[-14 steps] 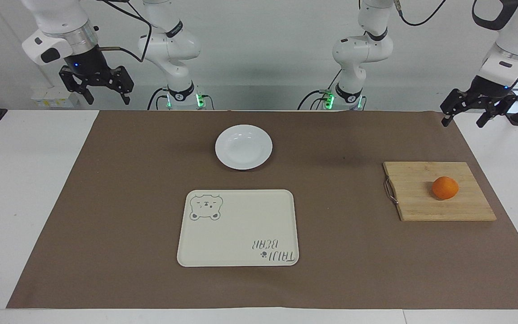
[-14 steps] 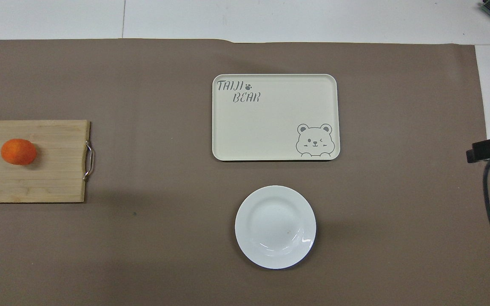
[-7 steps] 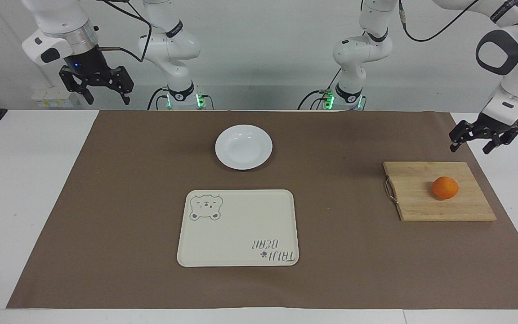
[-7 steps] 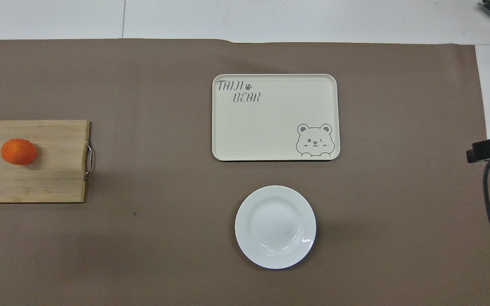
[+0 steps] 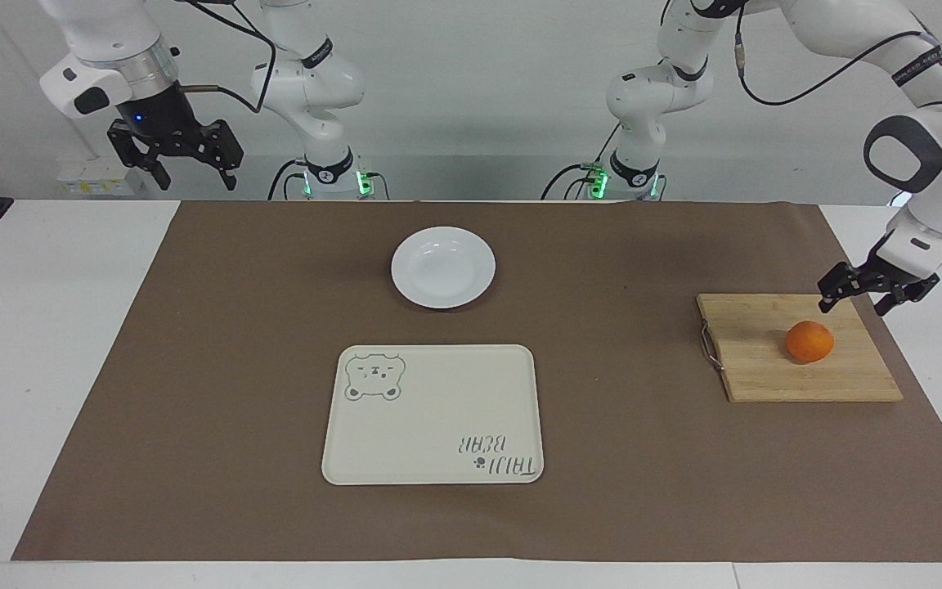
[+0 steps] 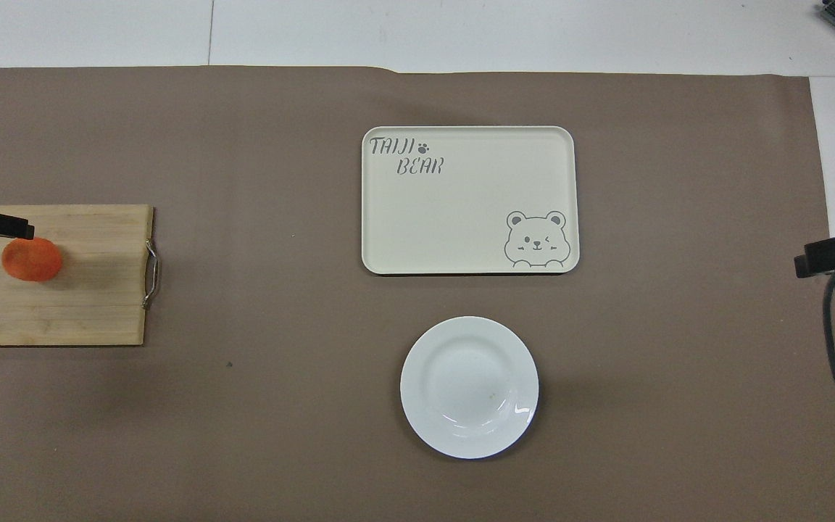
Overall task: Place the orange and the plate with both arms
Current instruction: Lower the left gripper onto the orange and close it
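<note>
Left gripper (image 5: 854,301) over corner of wooden board (image 5: 765,360) at left arm's end, fingers spread, empty. Orange (image 5: 809,341) sits on board, not touched. Plate (image 5: 443,267) on brown mat, nearer robots than bear tray (image 5: 438,409). Right gripper (image 5: 185,168) waits raised over right arm's end, fingers apart.
</note>
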### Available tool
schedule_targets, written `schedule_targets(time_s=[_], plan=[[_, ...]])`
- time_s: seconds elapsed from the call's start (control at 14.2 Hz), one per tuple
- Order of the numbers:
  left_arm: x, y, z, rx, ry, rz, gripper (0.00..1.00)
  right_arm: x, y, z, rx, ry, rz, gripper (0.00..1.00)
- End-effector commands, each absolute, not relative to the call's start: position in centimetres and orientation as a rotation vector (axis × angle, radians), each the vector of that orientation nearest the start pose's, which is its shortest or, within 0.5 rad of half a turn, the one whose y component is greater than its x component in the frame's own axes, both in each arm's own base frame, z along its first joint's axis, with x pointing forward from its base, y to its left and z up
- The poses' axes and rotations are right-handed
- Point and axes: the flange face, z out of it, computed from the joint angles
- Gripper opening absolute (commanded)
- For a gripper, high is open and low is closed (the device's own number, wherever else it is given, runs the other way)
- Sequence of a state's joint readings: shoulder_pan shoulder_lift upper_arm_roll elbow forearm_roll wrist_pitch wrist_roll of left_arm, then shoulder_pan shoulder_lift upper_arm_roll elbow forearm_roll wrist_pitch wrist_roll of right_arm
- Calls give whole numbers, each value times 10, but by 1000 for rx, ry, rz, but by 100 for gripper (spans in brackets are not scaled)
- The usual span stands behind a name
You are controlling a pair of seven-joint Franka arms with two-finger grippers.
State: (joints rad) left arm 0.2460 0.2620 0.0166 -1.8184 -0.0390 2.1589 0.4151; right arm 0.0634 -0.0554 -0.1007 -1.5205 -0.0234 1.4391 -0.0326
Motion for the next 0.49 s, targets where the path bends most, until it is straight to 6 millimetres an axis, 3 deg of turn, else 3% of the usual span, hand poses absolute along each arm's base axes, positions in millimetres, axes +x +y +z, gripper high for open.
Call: schedule_targets(time_s=[0.0, 0.28, 0.42], plan=[[607, 173, 373, -3132, 220, -178, 100, 516, -25, 669, -3170, 34, 53, 100], [589, 174, 360, -3150, 181, -140, 100, 516, -25, 669, -3170, 34, 53, 100], [576, 174, 343, -3184, 128, -129, 100, 516, -25, 669, -3170, 34, 53, 100]])
